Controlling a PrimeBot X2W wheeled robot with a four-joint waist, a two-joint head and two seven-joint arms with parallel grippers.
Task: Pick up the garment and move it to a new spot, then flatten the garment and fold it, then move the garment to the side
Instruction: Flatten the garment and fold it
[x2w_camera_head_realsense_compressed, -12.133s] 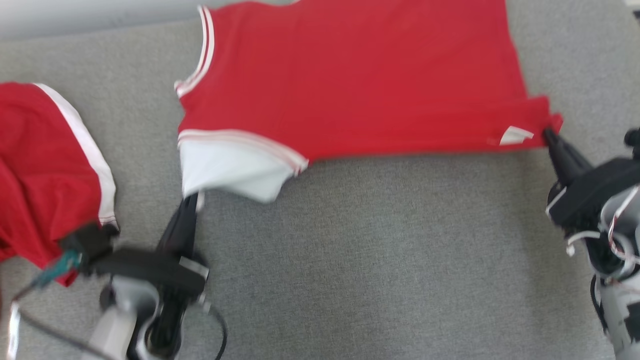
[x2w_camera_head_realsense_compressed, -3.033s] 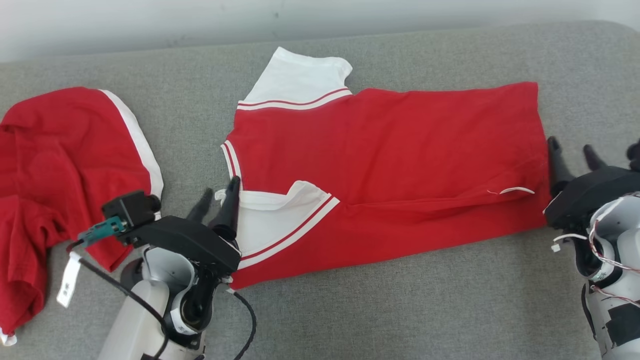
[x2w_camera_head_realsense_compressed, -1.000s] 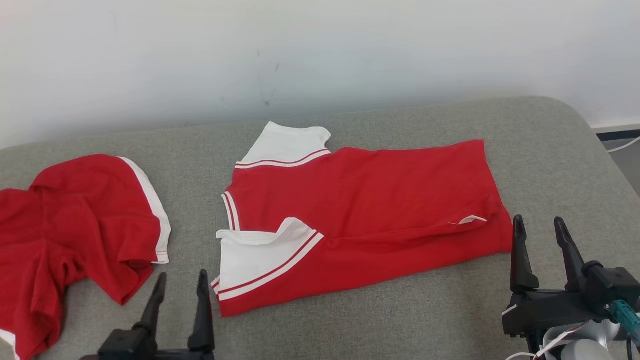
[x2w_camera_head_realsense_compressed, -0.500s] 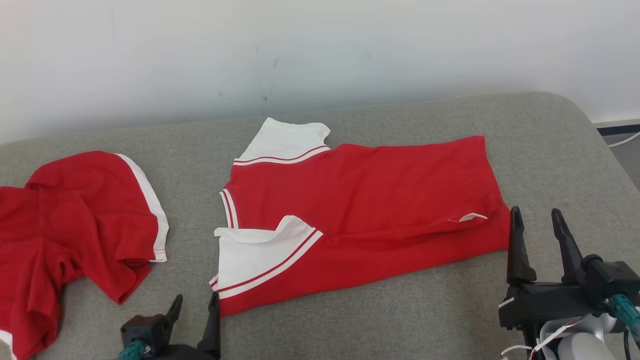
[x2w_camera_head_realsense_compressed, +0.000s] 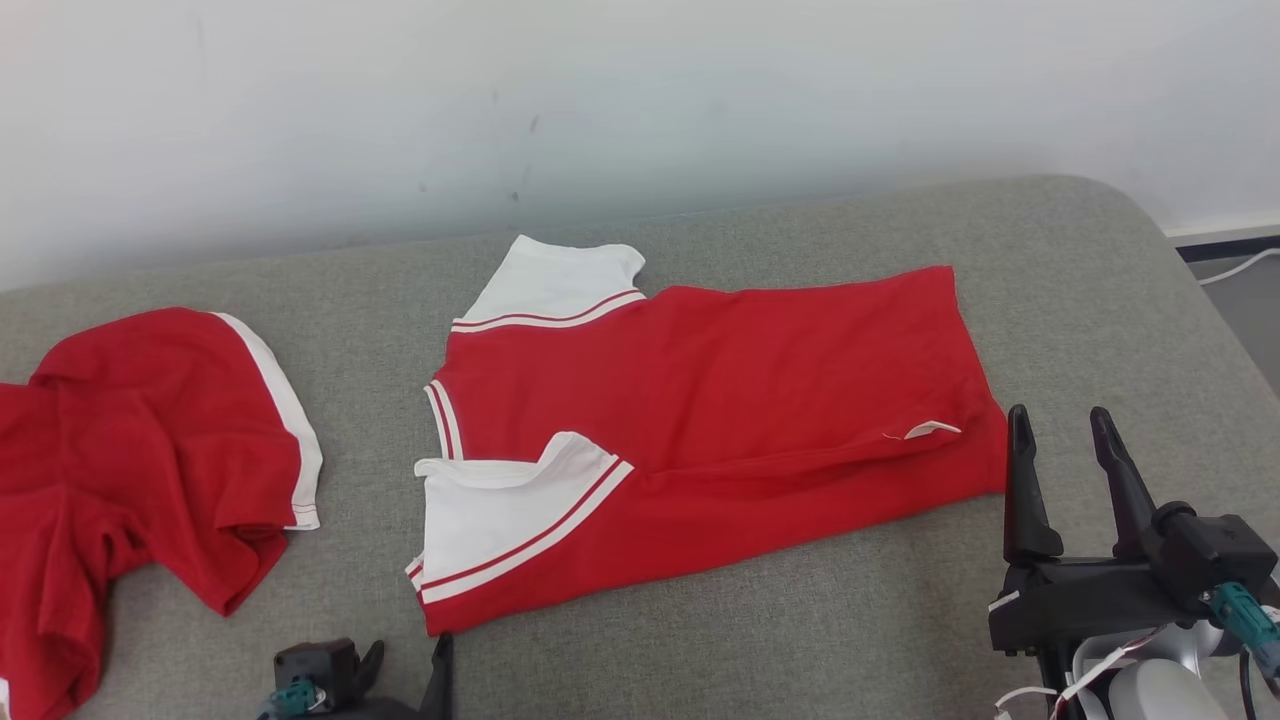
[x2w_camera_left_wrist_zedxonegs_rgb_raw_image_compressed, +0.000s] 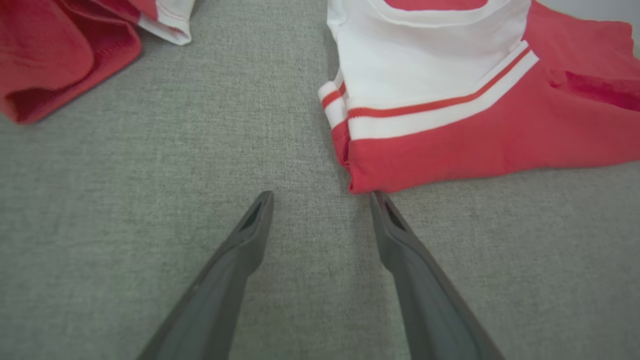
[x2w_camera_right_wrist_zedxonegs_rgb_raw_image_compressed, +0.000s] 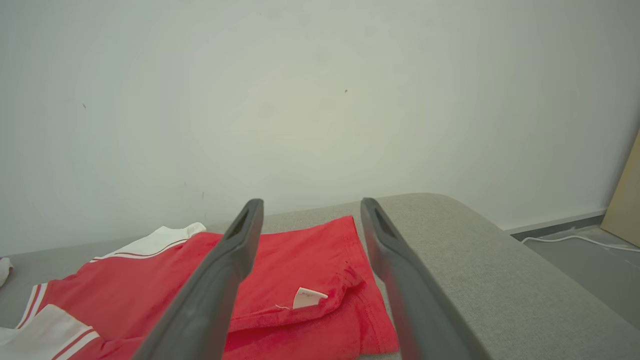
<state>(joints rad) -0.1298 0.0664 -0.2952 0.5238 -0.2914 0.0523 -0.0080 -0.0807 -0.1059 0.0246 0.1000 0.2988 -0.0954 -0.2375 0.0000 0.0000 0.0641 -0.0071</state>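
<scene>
Upholstery (x2w_camera_head_realsense_compressed: 800, 620) of grey weave carried the garment (x2w_camera_head_realsense_compressed: 720, 400), a red shirt with white sleeves, lying flat with one long edge folded over onto its body. The left fingers (x2w_camera_left_wrist_zedxonegs_rgb_raw_image_compressed: 400, 245) were spread and pinched nothing. In the left wrist view the shirt's corner lay just beyond the tip of one finger, so close that I could not tell whether they touched. The white sleeve (x2w_camera_left_wrist_zedxonegs_rgb_raw_image_compressed: 425, 65) with its red stripe lay farther beyond that tip, and bare grey weave lay between the two fingers. A second red garment (x2w_camera_head_realsense_compressed: 150, 440), crumpled, lay beyond the left fingers on the other side, apart from the shirt. The right fingers (x2w_camera_head_realsense_compressed: 1025, 490) were spread too and pinched nothing, their tips just beside the shirt's hem end. In the right wrist view a small white label (x2w_camera_right_wrist_zedxonegs_rgb_raw_image_compressed: 309, 298) at the folded edge showed between them. A pale wall (x2w_camera_right_wrist_zedxonegs_rgb_raw_image_compressed: 320, 100) rose beyond.
</scene>
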